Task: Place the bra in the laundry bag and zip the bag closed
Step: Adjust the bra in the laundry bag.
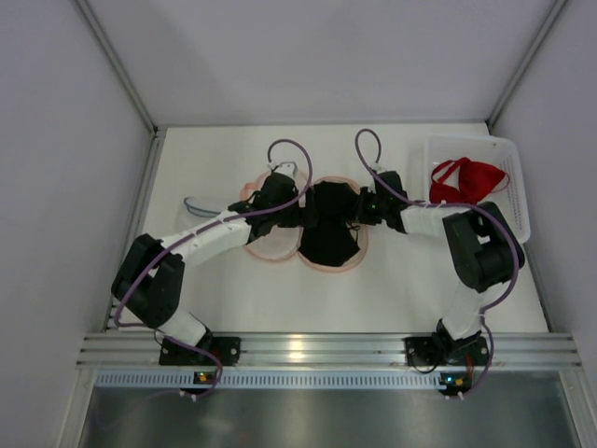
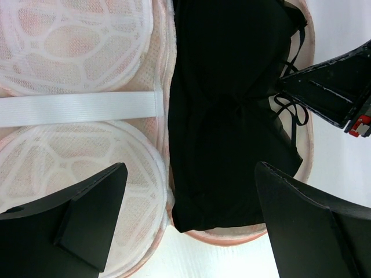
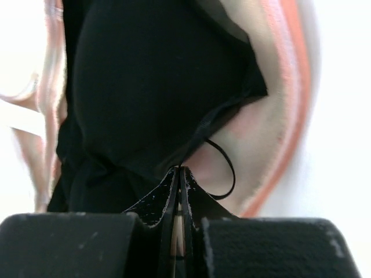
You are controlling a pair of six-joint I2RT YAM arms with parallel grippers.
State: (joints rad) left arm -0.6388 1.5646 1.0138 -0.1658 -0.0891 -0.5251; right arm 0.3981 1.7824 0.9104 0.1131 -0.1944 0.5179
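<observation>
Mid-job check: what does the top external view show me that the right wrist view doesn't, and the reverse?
Only top external: the open left gripper over the laundry bag, and the white basket holding a red bra at the far right. Only right wrist: the right gripper shut, with a strap of the black bra running into its fingertips. Both: the black bra lying in the open, pink-rimmed laundry bag.

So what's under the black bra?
One half of the open bag: its pink rim peeks out around the bra. The middle of that half is covered, so I can't see it.
</observation>
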